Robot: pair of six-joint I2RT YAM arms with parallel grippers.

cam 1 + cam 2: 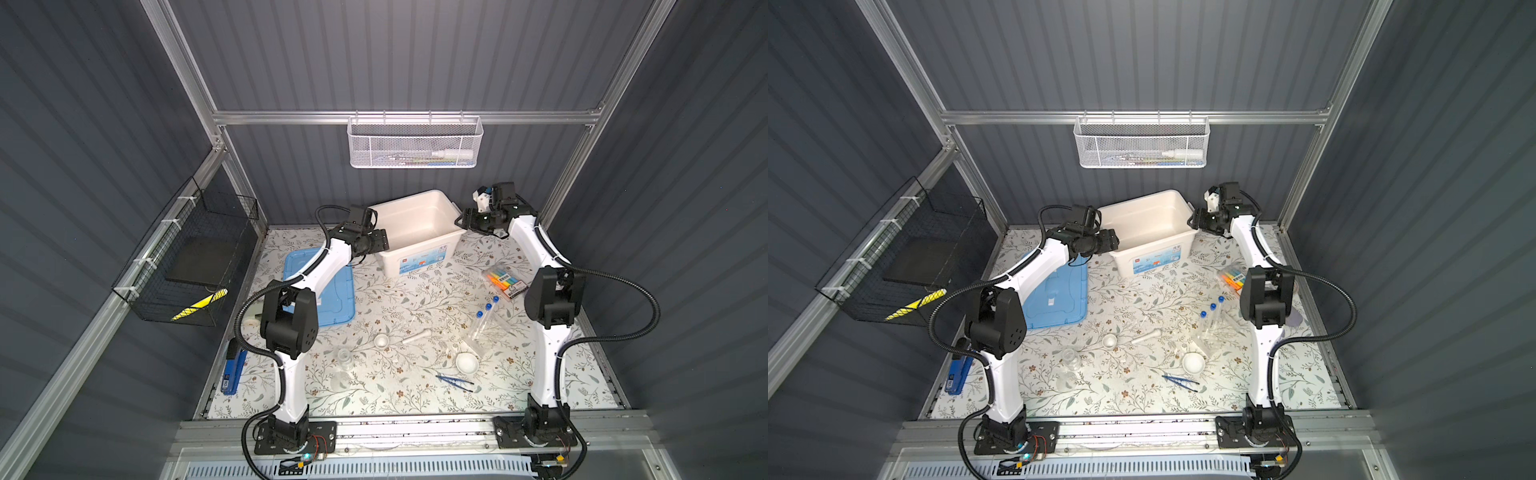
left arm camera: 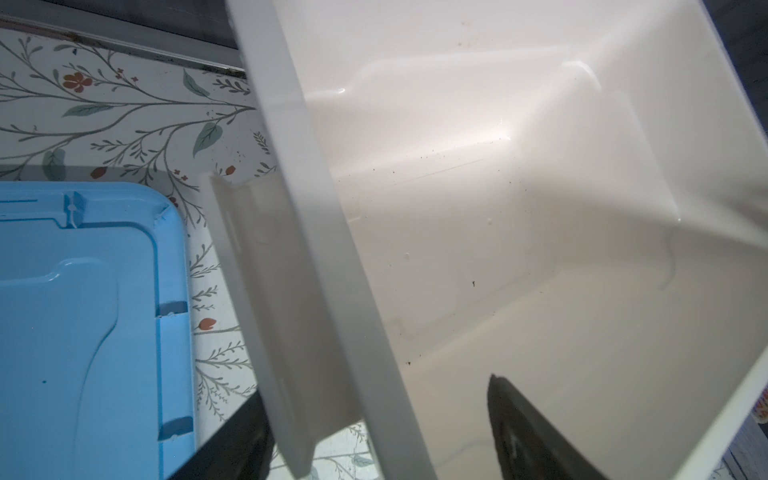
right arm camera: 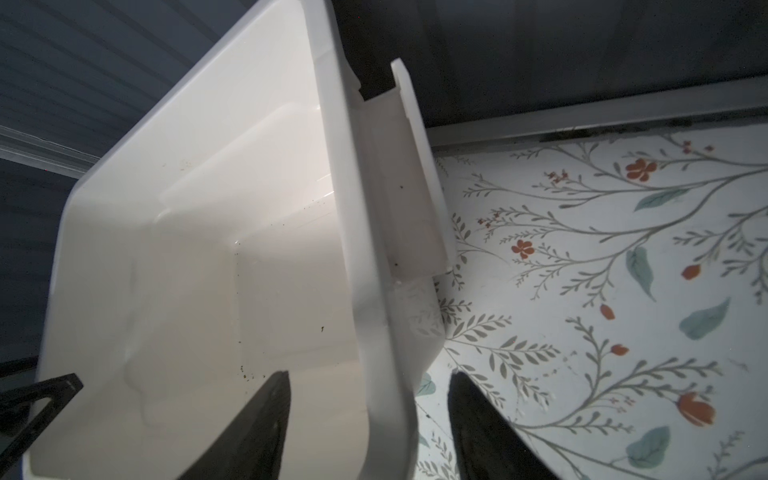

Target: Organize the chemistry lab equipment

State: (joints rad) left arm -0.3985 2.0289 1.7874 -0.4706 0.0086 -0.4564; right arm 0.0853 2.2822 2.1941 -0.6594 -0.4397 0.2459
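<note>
While both arms reach to the back of the surface [image 1: 395, 399], my L tool [image 1: 380, 240] and R tool [image 1: 465, 218] sit at opposite short ends of the white bin [image 1: 405, 216]. L wrist view: the L tool [image 2: 374, 388] has its fingers apart, one outside by the bin's handle flap and one inside. The wall is btw them, w/ a gap on the inner side, so nothing is clamped. R wrist view: the R tool [image 3: 369, 372] is the same, fingers apart astride the rim w/ a gap on each side.

A light blue lid [image 1: 332, 299] lies flat just left of the bin, under my L arm.

Lab gear is all on the surface nearer the front, well apart from the bin:
- Three blue-capped tubes [image 1: 487, 309] lean w/ the clear rack [image 1: 478, 338] on the right.
- The larger white dish [image 1: 466, 362] is just in front of the rack.
- Dark blue tweezers [image 1: 454, 381] lie near that dish.
- The white pestle [image 1: 417, 336] lies beside the smaller white dish [image 1: 381, 340], mid-surface.
- Clear glassware [image 1: 345, 358] is to their left.

The marker pack [image 1: 505, 280] lies behind the tubes by my R arm. The blue stapler [image 1: 232, 372] is at the left edge.
</note>
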